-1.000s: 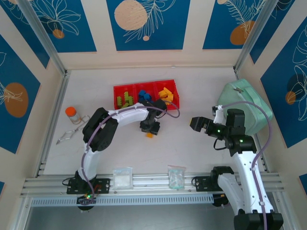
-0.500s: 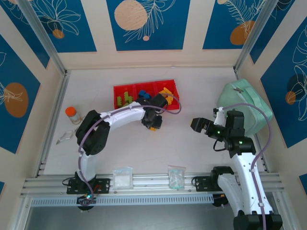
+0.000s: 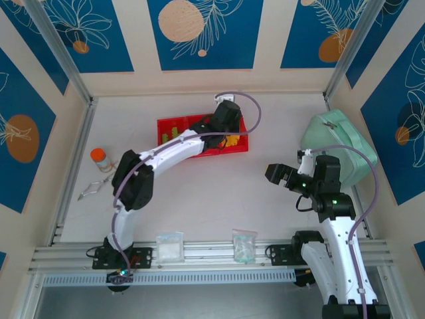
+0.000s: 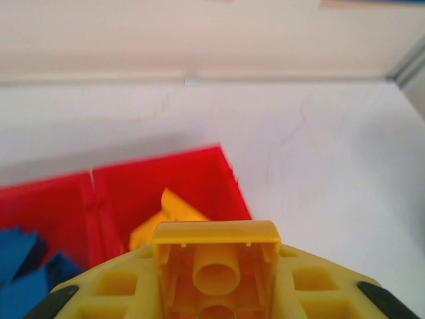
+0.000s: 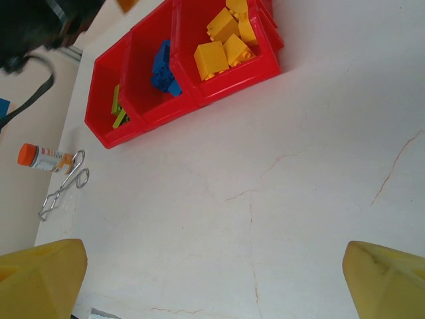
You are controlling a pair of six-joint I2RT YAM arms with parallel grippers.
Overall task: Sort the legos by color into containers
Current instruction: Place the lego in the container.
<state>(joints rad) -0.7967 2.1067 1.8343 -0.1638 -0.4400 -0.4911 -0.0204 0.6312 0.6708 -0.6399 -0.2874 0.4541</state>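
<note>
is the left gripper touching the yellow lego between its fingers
Touching. The left wrist view shows the yellow lego pinched in the left gripper, with no gap on either side.

The legos [image 5: 211,60] and red containers [image 5: 226,83] I see look smooth, glossy plastic; my table [image 5: 299,199] is matt, hairline-cracked.

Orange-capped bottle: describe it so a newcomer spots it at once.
Find the red tray, then look left and a little nearer. A small bottle sits there; its orange cap sets it apart from the bare metal tongs beside it.
</note>
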